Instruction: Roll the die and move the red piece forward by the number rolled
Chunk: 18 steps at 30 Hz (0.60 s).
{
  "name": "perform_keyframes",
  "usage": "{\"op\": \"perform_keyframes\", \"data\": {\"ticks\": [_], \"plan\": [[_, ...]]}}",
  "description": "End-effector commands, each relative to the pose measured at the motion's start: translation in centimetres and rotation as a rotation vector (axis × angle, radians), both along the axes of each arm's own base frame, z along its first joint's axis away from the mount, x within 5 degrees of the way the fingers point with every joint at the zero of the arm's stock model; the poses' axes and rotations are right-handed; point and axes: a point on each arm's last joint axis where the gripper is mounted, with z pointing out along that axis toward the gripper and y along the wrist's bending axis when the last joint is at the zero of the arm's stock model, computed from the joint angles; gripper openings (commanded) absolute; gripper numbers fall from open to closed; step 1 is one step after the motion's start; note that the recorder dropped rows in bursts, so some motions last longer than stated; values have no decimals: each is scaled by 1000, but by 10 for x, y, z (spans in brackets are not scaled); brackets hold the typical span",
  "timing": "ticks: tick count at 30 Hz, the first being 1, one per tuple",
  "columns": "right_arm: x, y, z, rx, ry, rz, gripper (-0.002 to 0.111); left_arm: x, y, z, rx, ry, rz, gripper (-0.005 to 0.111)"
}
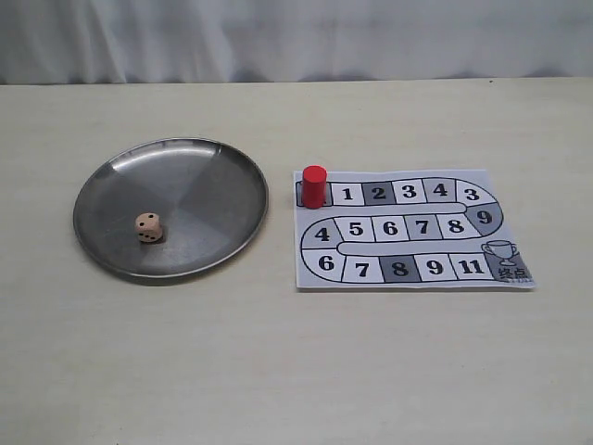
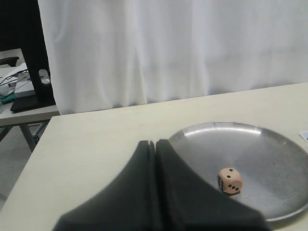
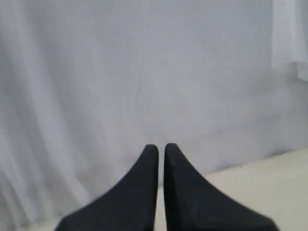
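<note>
The die (image 1: 148,227) lies in the round metal plate (image 1: 213,176) on the left of the table, two pips on top; it also shows in the left wrist view as the die (image 2: 229,180) on the plate (image 2: 269,144). The red piece (image 1: 314,186) stands upright on the dark first square of the paper board (image 1: 417,273). My left gripper (image 2: 155,143) is shut and empty, held back from the plate's edge. My right gripper (image 3: 161,147) is shut on nothing, a thin slit between its fingers, facing the white curtain. Neither gripper shows in the exterior view.
The board's numbered track winds from beside the red piece to a trophy square (image 1: 503,255) at its lower right corner. A white curtain (image 1: 296,37) hangs behind the table. A side desk with dark equipment (image 2: 29,91) stands beyond the table's left edge.
</note>
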Motion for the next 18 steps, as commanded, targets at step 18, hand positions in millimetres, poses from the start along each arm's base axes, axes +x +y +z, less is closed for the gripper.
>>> {"op": "perform_keyframes", "data": {"ticks": [18], "plan": [[29,10,42,-107,21,83,4,0,0,0,-1,-8,2,0]]}}
